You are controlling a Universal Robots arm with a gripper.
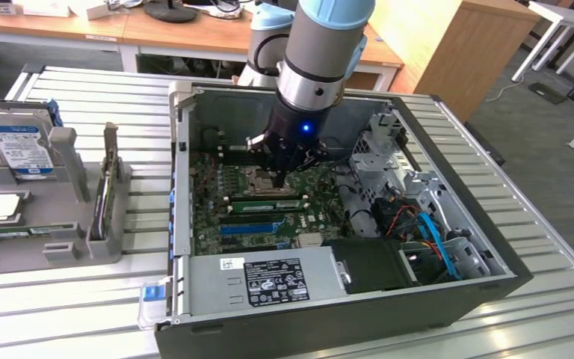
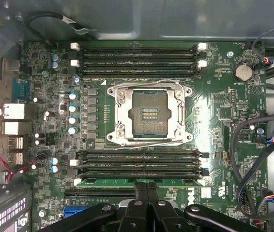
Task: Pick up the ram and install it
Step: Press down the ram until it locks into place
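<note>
Inside the open computer case (image 1: 486, 288), as seen in the exterior view, the arm is held nearly upright, lowered from above, with the gripper (image 1: 285, 179) pointed straight down at the motherboard (image 1: 257, 224). The jaws are closed together, and their tips are set on or just above the ram (image 1: 262, 201), a thin green stick lying along a slot directly beneath them. The gripper is flanked by the case wall on the exterior view's left and by a metal drive cage (image 1: 382, 153) and a bundle of cables (image 1: 417, 224) on the exterior view's right; open room is left above the board around the jaws. One power supply (image 1: 267, 280) is seen near the case's front edge. Outside the case, well apart from the jaws, one grey holder (image 1: 63, 239) is seen with one blue-labelled hard drive (image 1: 20, 146) standing in it.

In the wrist view, the gripper (image 2: 148, 186) is seen with its fingers (image 2: 141, 193) pressed together, their tips directly over the middle of the ram (image 2: 108, 182), which is seated lengthwise in the slot nearest the jaws. Beyond it, one processor socket (image 2: 149, 112) is seen at the board's centre. Two banks of memory slots (image 2: 137, 58) are counted, one on each side of the socket; the exact slot count per bank cannot be told surely.
</note>
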